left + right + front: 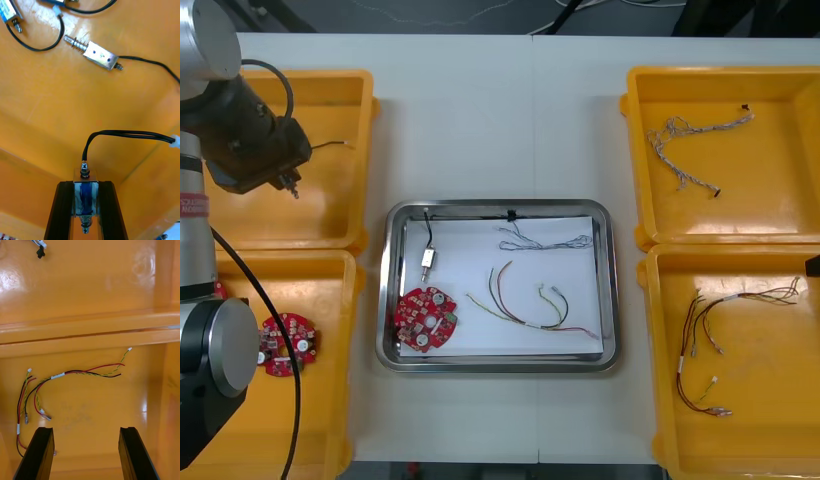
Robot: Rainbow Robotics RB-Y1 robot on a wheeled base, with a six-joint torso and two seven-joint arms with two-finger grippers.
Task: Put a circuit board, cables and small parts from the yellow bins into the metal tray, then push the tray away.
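My left gripper (288, 182) hangs over the far-left yellow bin (330, 225). In the left wrist view it (85, 184) is shut on a small metal part (85, 195), whose black cable (127, 134) curls away above the bin floor. Another small metal part (99, 56) lies loose in that bin. The metal tray (605, 290) holds a red circuit board (425, 318), a small metal part (427, 258), a blue and white cable (545, 241) and a red and yellow cable (525, 305). My right gripper (86, 429) stands open over the near-right bin (90, 401), just short of red and yellow cables (75, 373).
The near-left bin (330, 400) holds red circuit boards (288, 343). A twisted blue and white cable (695, 140) lies in the far-right bin (770, 210). Red and yellow cables (715, 330) lie in the near-right bin (780, 420).
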